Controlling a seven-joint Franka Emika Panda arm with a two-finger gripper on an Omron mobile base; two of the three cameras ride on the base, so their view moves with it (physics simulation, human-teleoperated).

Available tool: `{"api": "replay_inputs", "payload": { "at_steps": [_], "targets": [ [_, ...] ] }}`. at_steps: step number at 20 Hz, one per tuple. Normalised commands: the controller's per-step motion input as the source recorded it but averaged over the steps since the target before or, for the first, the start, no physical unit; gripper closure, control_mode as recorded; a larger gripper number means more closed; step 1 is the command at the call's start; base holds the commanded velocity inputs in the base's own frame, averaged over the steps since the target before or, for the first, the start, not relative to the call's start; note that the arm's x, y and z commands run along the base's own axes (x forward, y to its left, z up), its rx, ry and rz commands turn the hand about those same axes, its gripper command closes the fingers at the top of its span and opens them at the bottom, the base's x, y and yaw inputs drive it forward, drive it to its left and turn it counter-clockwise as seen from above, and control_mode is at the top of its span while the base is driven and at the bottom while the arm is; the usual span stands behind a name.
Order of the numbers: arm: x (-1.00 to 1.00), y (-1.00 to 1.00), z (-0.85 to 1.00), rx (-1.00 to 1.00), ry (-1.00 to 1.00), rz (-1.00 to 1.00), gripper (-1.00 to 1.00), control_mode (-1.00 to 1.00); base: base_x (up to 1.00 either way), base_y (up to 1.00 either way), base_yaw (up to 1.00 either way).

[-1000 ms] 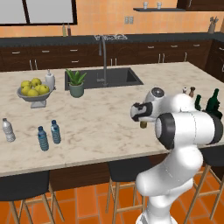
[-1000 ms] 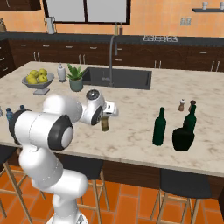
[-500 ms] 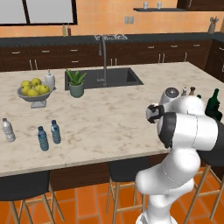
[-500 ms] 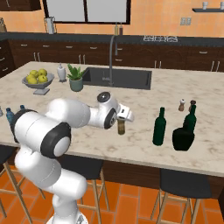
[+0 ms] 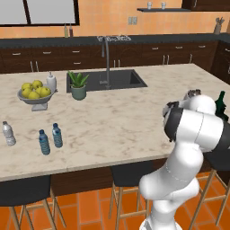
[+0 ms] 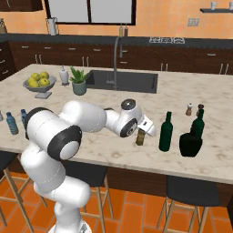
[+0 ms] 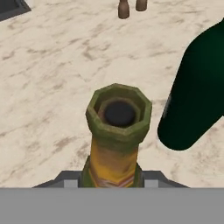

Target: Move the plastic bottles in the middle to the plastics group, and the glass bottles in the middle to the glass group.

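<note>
My gripper (image 6: 144,129) is shut on the neck of the brown amber bottle (image 6: 140,138), which stands upright low over the counter. In the hand view the bottle (image 7: 117,131) rises between my fingertips, its open mouth facing the camera. Just right of it stands the tall slim dark green bottle (image 6: 166,132) (image 7: 197,87). Further right is the glass group: a wide squat bottle (image 6: 190,144) with a tall-necked one (image 6: 198,123) behind it. At the counter's left end stand a clear white-capped bottle (image 5: 8,133) and two blue plastic bottles (image 5: 43,142) (image 5: 57,135).
Salt and pepper shakers (image 6: 189,109) stand behind the green bottles. The sink (image 6: 122,81), a potted plant (image 6: 79,81), a lemon bowl (image 6: 40,83) and a white dispenser (image 6: 63,75) sit at the back. Stools line the marble counter's (image 6: 91,136) front edge.
The arm has swung right across the counter, carrying the amber bottle from the middle to just left of the tall green bottle.
</note>
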Motion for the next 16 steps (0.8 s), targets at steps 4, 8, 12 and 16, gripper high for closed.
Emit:
{"api": "replay_inputs", "payload": {
  "at_steps": [4,8,12,16],
  "targets": [
    [-0.07,-0.44,0.06,0.05,-0.02,-0.13,1.0,-1.0,0.0,0.0,0.0],
    [0.0,0.4,0.06,-0.07,0.0,-0.03,1.0,-1.0,0.0,0.0,0.0],
    [0.0,0.27,0.0,-0.12,0.0,-0.03,1.0,-1.0,0.0,0.0,0.0],
    [0.0,-0.01,0.0,-0.05,0.0,-0.11,1.0,-1.0,0.0,0.0,0.0]
  ]
}}
